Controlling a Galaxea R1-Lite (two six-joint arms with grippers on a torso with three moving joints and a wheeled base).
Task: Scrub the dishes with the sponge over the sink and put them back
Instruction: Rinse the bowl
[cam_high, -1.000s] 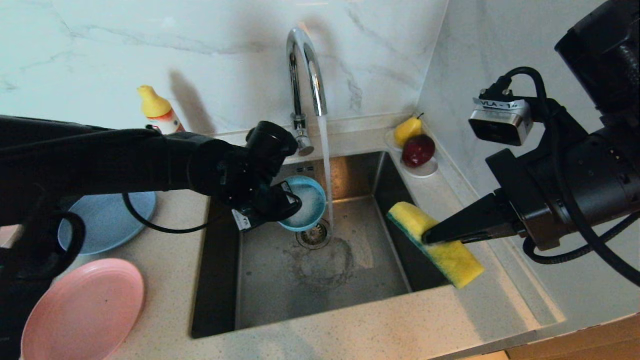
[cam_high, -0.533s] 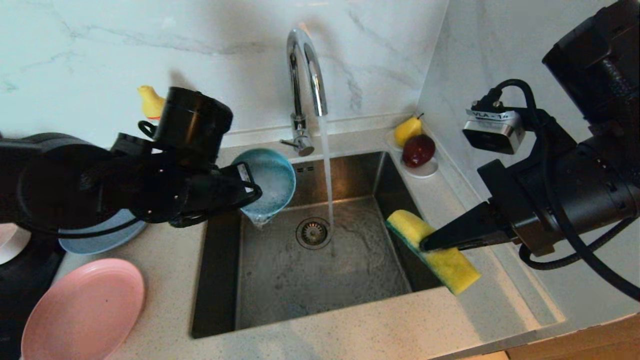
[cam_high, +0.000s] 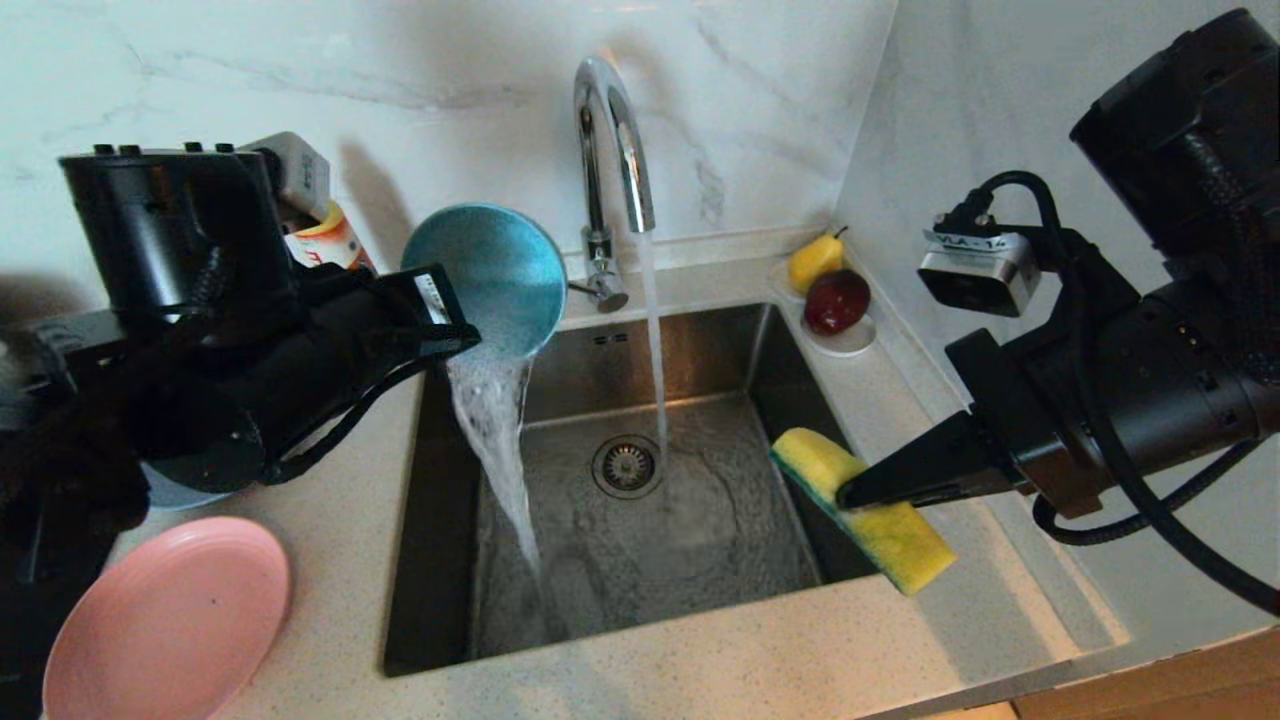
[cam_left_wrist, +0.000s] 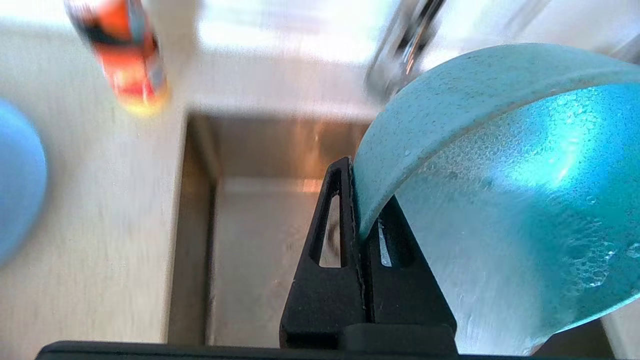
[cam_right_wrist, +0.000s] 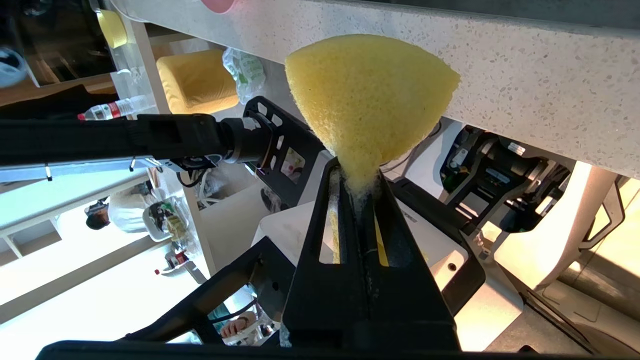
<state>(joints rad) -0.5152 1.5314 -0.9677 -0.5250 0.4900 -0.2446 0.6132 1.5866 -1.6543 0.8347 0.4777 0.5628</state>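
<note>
We tip teal bowl (cam_high: 487, 277) over sink's (cam_high: 700, 540) back-left corner, left gripper (cam_high: 452, 338) clamped on rim, rinse water pouring out. Right gripper (cam_high: 850, 492) pinches sponge (cam_high: 860, 510) at sink's right edge. Next, probably: drain bowl, return to counter.

Curved chrome tap (cam_high: 610, 150) at the back wall, running, thin stream of water (cam_high: 655, 340) falling straight down from its spout. To the right of the tap, in the corner: small white saucer (cam_high: 850, 343) carrying a yellow pear (cam_high: 815, 258) and a dark red apple (cam_high: 838, 300), touching each other. To the left of the tap: bottle (cam_high: 325, 240) with an orange label, partly hidden, blurred in the left wrist view (cam_left_wrist: 122, 55). Speckled pale worktop (cam_high: 760, 650) in front of the tap, marble wall (cam_high: 400, 90) behind it.
</note>
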